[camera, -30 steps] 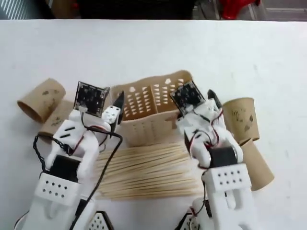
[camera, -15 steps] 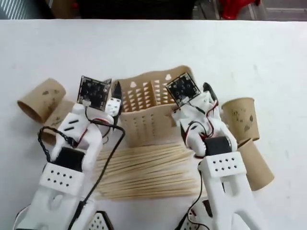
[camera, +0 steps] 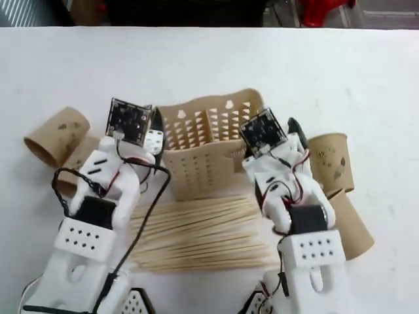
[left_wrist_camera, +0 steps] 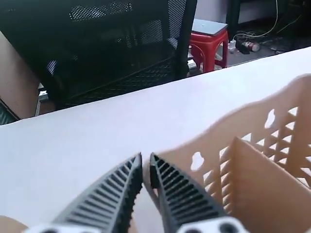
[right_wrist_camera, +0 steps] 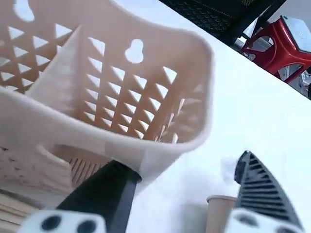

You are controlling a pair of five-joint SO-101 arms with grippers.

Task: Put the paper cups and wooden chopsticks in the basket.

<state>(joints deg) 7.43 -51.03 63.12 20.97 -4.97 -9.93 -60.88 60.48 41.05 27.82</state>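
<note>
The beige slotted basket point(camera: 203, 147) stands mid-table, with a pile of wooden chopsticks point(camera: 196, 232) lying in front of it. Two brown paper cups point(camera: 55, 134) lie on their sides at the left. Two more cups point(camera: 327, 160) are at the right, one of them close to the right arm. My left gripper point(camera: 157, 124) is at the basket's left corner; in the left wrist view its fingers point(left_wrist_camera: 131, 179) pinch the basket rim point(left_wrist_camera: 252, 145). My right gripper point(right_wrist_camera: 182, 162) is open astride the basket's right corner point(right_wrist_camera: 146, 155), one finger under the rim, the other outside it near a cup point(right_wrist_camera: 221, 213).
The table's far edge point(camera: 209, 27) runs behind the basket, with a dark chair and a red stool beyond it. Bare white tabletop lies between the basket and that edge.
The basket has shifted a little away from the arms and stands straighter. The left gripper followed its left corner forward. The right arm went forward, then drew back slightly to the right.
</note>
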